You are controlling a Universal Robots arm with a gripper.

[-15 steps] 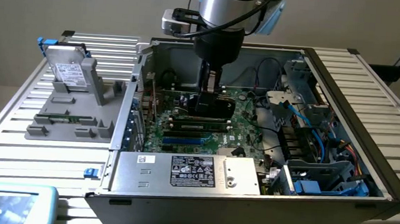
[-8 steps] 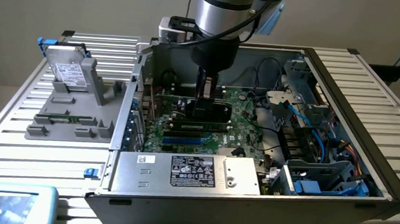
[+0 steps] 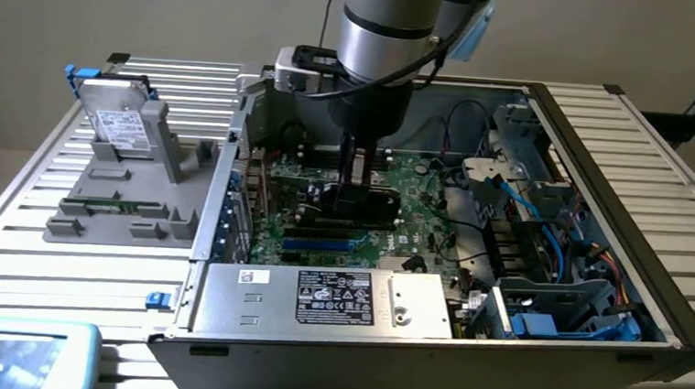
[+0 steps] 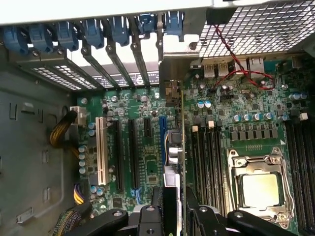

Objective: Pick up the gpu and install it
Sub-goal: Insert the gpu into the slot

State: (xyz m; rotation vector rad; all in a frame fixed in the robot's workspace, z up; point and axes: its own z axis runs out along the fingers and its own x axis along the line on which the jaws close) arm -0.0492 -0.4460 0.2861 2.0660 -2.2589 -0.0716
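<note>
The gpu [image 3: 371, 211], a thin black card, stands on edge low over the green motherboard [image 3: 419, 195] inside the open computer case [image 3: 636, 270]. My gripper [image 3: 353, 191] reaches straight down from the arm and is shut on its upper edge. In the wrist view the gpu [image 4: 173, 150] shows edge-on between my fingertips, with the gripper [image 4: 175, 204] closed around it. The card runs along the blue expansion slot [image 4: 162, 135], and its silver bracket end [image 4: 172, 93] sits at the case's rear slot openings. Whether the card's edge is seated in the slot is hidden.
A grey hard drive [image 3: 120, 124] leans on a grey fixture outside the case, on the exterior view's left. The power supply [image 3: 328, 299] fills the case's near side. Drive cages and blue cables [image 3: 548, 300] crowd the exterior view's right. Beside the card are the CPU socket [image 4: 261, 189] and slot covers [image 4: 113, 54].
</note>
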